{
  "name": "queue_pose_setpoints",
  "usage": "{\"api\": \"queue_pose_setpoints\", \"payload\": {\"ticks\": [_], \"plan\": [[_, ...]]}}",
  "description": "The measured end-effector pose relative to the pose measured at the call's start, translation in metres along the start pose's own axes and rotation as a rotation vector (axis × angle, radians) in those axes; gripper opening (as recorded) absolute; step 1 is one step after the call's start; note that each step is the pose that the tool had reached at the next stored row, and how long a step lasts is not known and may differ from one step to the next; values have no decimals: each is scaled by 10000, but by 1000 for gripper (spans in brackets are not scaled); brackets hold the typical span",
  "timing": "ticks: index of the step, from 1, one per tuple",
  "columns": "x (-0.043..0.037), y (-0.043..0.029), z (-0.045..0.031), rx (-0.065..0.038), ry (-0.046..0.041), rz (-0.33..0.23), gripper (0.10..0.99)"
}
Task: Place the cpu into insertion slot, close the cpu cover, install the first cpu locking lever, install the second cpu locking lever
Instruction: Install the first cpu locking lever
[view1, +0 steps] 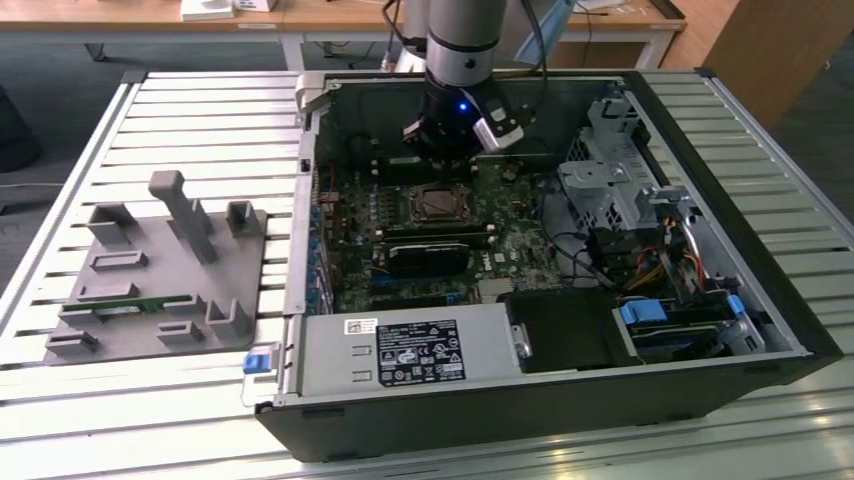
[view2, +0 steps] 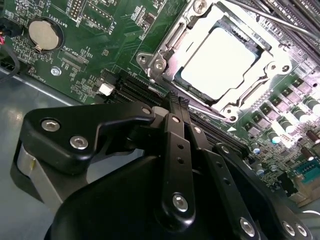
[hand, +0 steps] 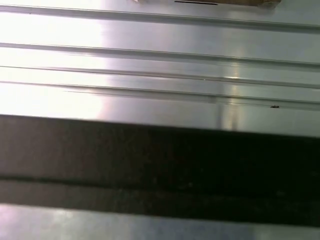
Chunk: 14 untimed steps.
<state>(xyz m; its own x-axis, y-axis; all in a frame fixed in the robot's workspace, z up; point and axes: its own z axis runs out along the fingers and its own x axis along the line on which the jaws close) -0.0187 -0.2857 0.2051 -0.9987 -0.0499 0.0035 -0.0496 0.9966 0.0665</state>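
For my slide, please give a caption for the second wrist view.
Closed gripper hovers beside the insertion slot, the cpu seated under the lowered cpu cover.

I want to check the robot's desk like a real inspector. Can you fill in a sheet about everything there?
Surface: slatted metal table carrying an open computer case.
Job's things: chip sits in its socket; cover lies closed around it.
Clutter: grey holder block on the exterior view's left, apart from the case.
Pincer: pincer shut on nothing, hanging beside the socket.
Cables: coloured wires inside the case, on the exterior view's right.
Surroundings: wooden desks behind the table.
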Motion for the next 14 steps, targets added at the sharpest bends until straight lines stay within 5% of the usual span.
{"api": "queue_pose_setpoints", "payload": {"ticks": [8,14], "plan": [[-12,-1,28,32,1,2,106],[-18,13,29,283,14,3,106]]}}
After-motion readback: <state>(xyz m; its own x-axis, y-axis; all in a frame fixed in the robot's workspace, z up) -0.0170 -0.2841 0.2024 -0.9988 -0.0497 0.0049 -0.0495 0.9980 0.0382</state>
